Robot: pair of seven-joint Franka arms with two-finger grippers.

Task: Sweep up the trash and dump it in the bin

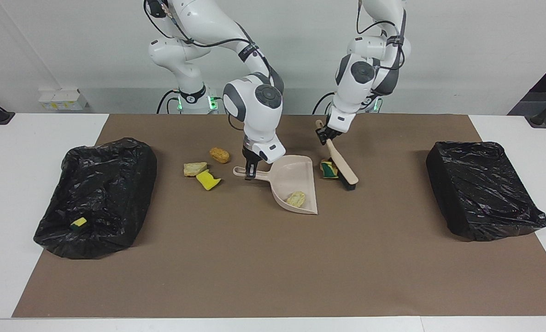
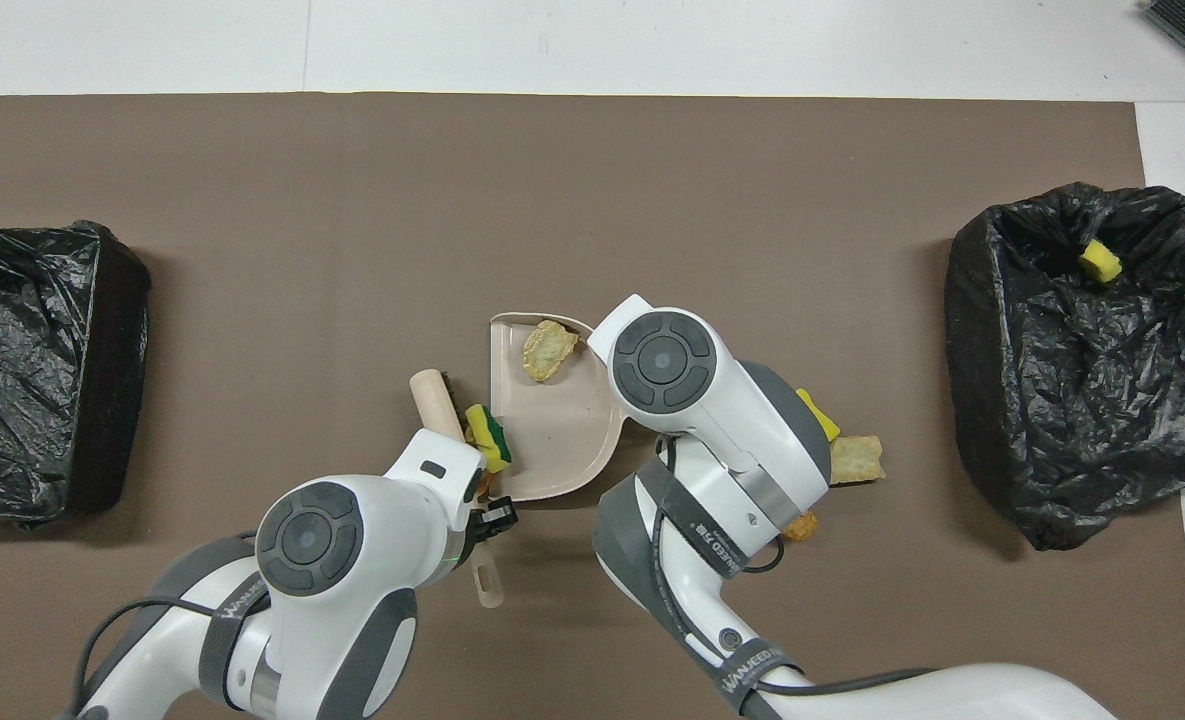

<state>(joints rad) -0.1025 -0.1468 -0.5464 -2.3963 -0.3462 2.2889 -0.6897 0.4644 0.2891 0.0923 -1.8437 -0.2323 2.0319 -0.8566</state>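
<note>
We hold the brush (image 1: 342, 162) in our left gripper (image 1: 322, 134), clamped tight on the upper part of its handle; the brush slants down to the mat (image 1: 273, 258), bristles touching it, just beside the dustpan's open edge. A green-and-yellow sponge piece (image 1: 330, 168) and a brown chunk sit pressed between the bristles and the dustpan (image 1: 291, 180). Our right gripper (image 1: 250, 169) is closed on the dustpan's handle, the pan resting on the mat with one tan chunk (image 1: 296, 198) inside it. Three more scraps (image 1: 206, 168) lie on the mat toward the right arm's end from the pan handle. A yellow piece (image 1: 78, 223) lies in the bin (image 1: 98, 193) at the right arm's end; a second bin (image 1: 480, 189) stands at the left arm's end.
</note>
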